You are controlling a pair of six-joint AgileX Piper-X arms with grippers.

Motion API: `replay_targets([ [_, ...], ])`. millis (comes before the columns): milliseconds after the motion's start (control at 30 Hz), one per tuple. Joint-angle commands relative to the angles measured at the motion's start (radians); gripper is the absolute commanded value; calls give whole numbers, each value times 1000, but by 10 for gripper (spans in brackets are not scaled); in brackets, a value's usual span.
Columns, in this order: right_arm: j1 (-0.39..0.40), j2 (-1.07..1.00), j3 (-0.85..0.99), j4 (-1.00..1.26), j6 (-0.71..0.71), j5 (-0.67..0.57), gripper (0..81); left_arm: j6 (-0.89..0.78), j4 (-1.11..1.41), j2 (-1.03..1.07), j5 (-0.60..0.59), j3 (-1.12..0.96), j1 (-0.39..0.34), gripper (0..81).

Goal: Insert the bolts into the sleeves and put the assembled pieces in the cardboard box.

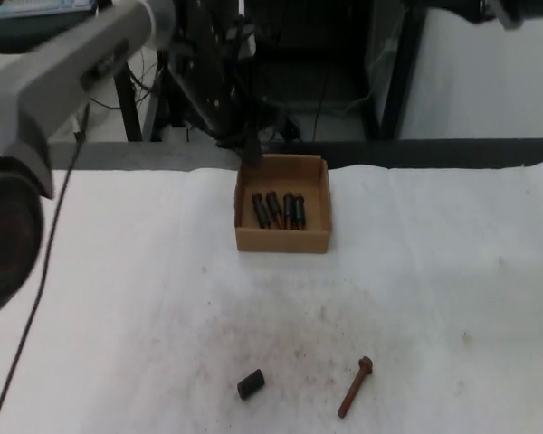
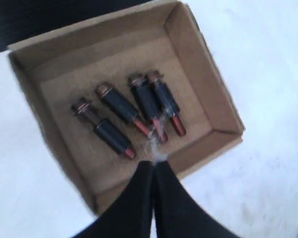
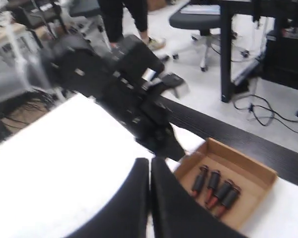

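Note:
The cardboard box (image 1: 282,240) sits at the bench's middle back and holds several bolts in black sleeves (image 1: 279,210). Nearer the front lie a loose black sleeve (image 1: 251,384) and a loose reddish bolt (image 1: 355,387), a short way apart. My left gripper (image 1: 247,154) hangs shut and holding nothing over the box's near wall. In the left wrist view its fingertips (image 2: 154,163) meet above the box wall (image 2: 203,84), beside the assembled pieces (image 2: 121,106). My right gripper (image 3: 150,161) is shut, holds nothing and is raised high, looking down on the left gripper (image 3: 171,146), the box (image 3: 243,157) and the pieces (image 3: 216,188).
A white cloth (image 1: 452,271) covers the bench, stained dark around the loose parts. The left arm's grey link (image 1: 63,63) crosses the upper left with a cable (image 1: 45,271) hanging from it. Desk legs and cables stand behind the bench's dark back edge (image 1: 434,149).

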State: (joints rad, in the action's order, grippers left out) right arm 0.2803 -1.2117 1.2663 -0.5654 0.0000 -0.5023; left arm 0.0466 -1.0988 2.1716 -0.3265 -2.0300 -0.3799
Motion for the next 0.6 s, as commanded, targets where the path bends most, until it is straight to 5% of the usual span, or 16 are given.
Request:
replay_targets([
  [0,-7,13,4,-68,-39,93,8,80,-111,-113,79,33,-22,3],
  [233,-55,17,-28,-240,-46,137,8,108,-43,-380,79,365,-112,3],
  [567,-131,127,-288,-244,-31,134,8,-117,531,-705,79,961,-348,3],
])
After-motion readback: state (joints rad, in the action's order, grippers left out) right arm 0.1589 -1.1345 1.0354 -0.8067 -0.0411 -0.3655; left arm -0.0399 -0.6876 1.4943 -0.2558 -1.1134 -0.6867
